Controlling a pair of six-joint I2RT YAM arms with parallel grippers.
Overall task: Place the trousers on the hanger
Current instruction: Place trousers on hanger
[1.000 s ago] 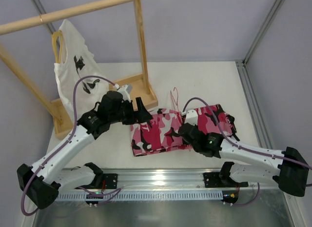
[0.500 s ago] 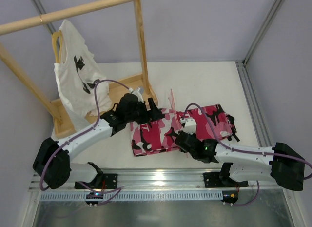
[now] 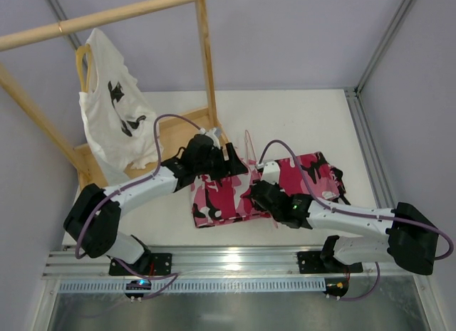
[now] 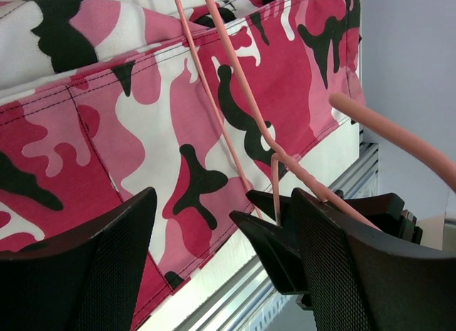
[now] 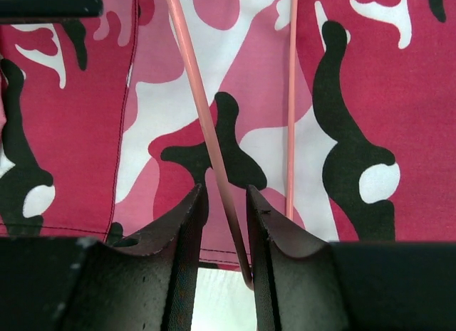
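Note:
The trousers (image 3: 235,196), in pink, magenta, white and black camouflage, lie folded flat on the table; they fill the left wrist view (image 4: 142,132) and the right wrist view (image 5: 342,96). The hanger (image 3: 250,147), thin pale-pink wire, lies slanted across them, its hook toward the back. My right gripper (image 3: 258,191) is on the trousers' middle, its jaws narrowly set round one hanger wire (image 5: 206,124) near its bend. My left gripper (image 3: 229,164) hovers open over the trousers' back-left edge, the hanger wires (image 4: 235,96) running between its fingers and past the right finger (image 4: 356,260).
A wooden clothes rack (image 3: 206,67) stands at the back left, its base (image 3: 178,132) just behind my left gripper. A white T-shirt (image 3: 114,110) hangs from it on a yellow hanger (image 3: 82,60). A metal rail (image 3: 228,263) runs along the table's near edge.
My left arm has swung right and down to the trousers' back edge beside the hanger. My right gripper has shifted a little left on the trousers, its jaws now parted round the hanger wire.

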